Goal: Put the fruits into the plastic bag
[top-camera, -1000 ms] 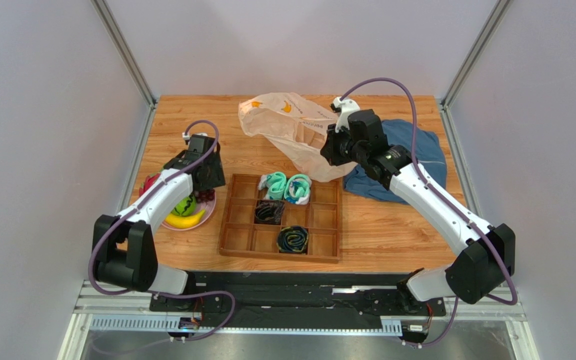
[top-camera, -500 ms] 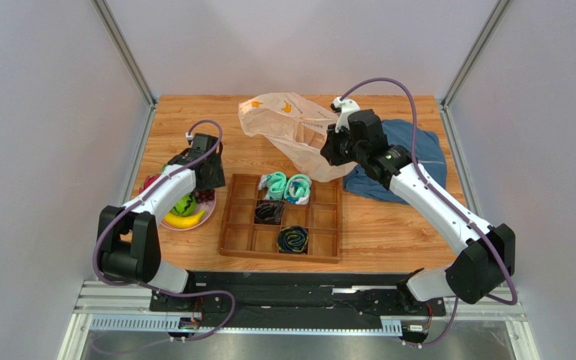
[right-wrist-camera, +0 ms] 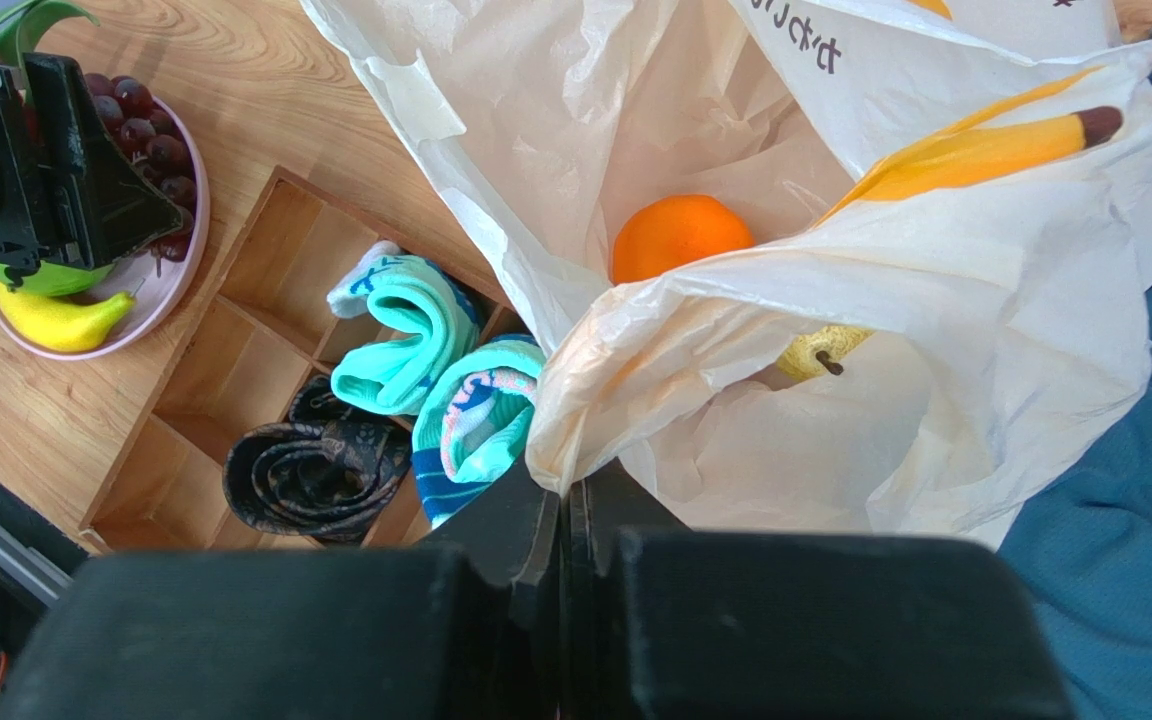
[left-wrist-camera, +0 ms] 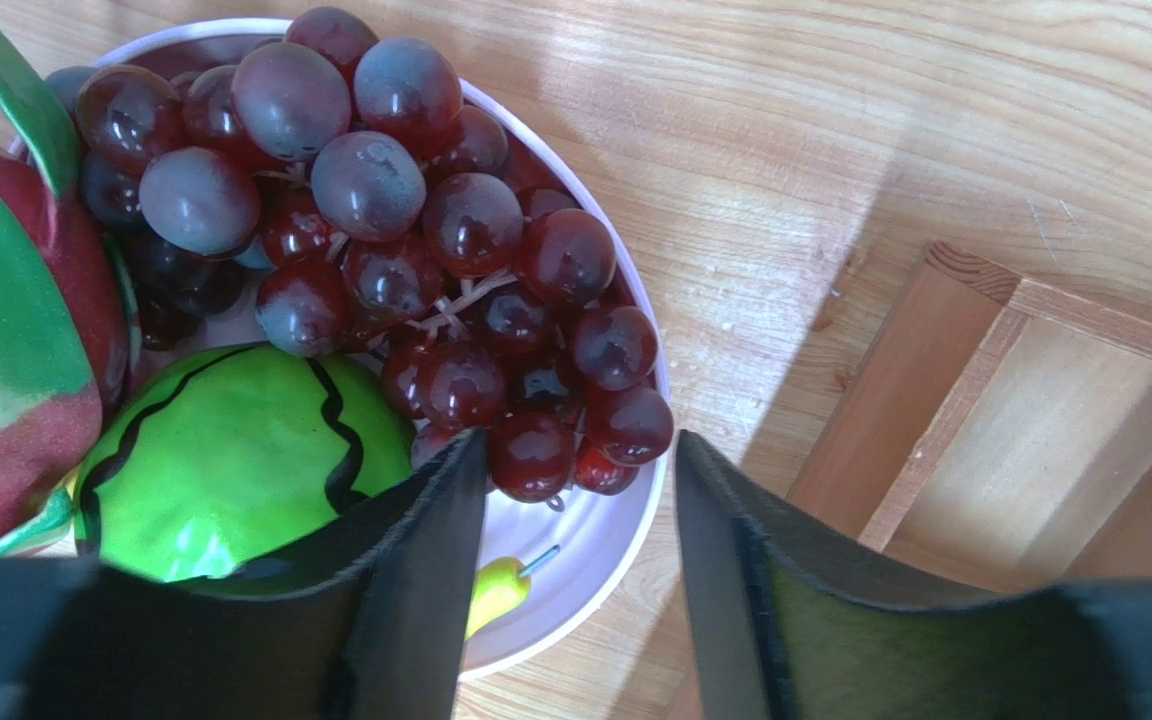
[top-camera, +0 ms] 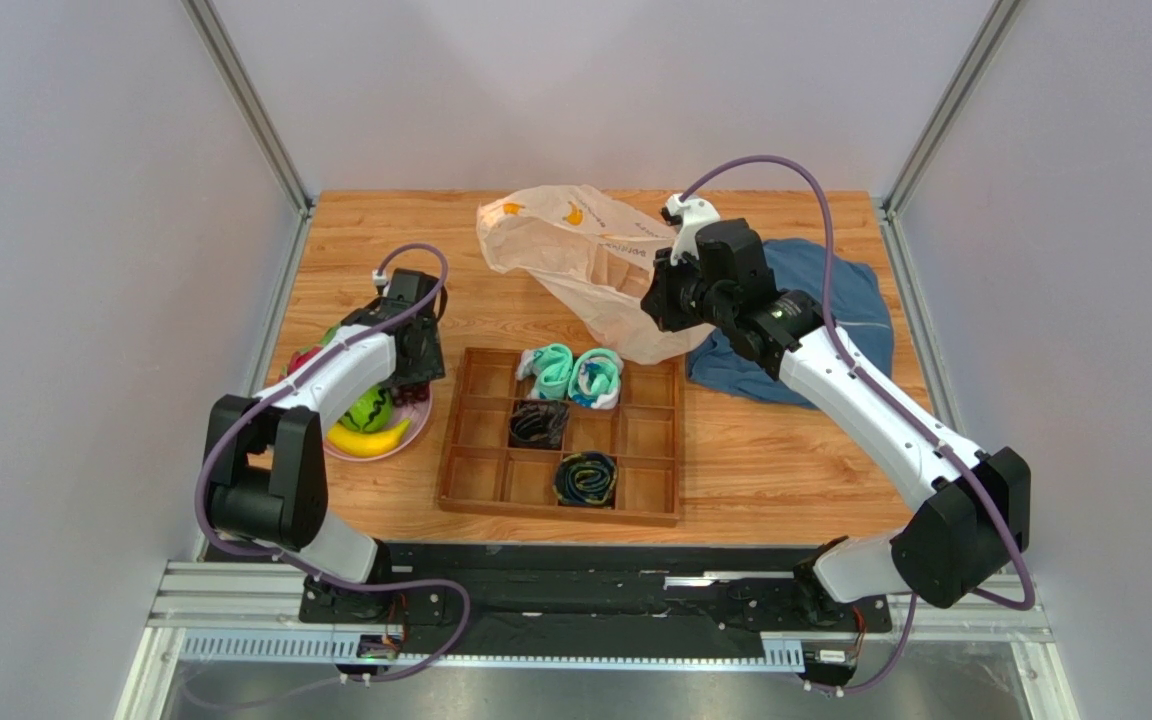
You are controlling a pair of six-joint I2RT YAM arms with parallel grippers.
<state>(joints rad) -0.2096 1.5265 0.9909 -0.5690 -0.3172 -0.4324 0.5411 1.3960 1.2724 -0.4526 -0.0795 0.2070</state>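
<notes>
A pink plate holds dark purple grapes, a green striped melon, a red dragon fruit and a yellow banana. My left gripper hangs open over the plate's right rim. The lowest grapes sit right at its fingertips, not clamped. The plastic bag, printed with bananas, has its mouth held up. My right gripper is shut on the bag's edge. An orange and a pear lie inside.
A wooden divided tray lies right of the plate, with teal rolled socks and dark rolled socks in it. A blue garment lies under and right of the bag. Metal posts edge the table.
My left arm has lowered its gripper slightly toward the plate. The right arm and the bag have not moved.
</notes>
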